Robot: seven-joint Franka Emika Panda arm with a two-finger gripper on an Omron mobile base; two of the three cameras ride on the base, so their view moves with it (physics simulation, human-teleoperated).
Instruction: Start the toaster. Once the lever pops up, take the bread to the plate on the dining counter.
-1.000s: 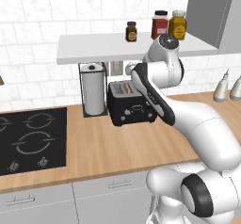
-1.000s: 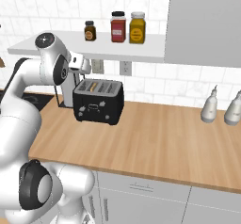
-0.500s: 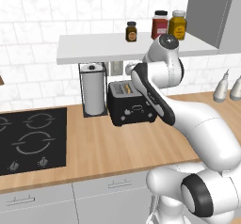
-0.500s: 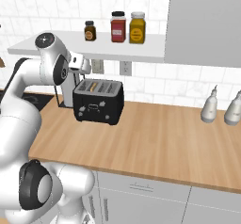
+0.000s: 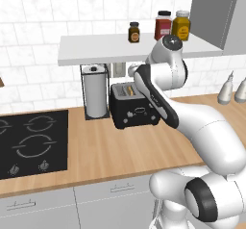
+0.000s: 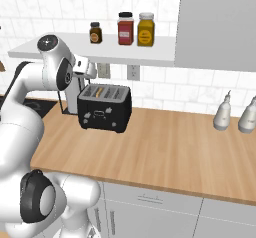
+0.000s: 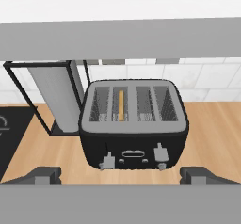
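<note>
The toaster (image 7: 133, 124) is black with grey slot tops and small light marks on its front. The bread (image 7: 121, 105) in it is tan-yellow. The worktop (image 6: 165, 147) is light wood; the hob (image 5: 29, 141) is black with pale ring markings.

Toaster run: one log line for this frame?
phase: toasting | gripper: open, apart from toaster | bread: in a left slot | levers: left one down
</note>
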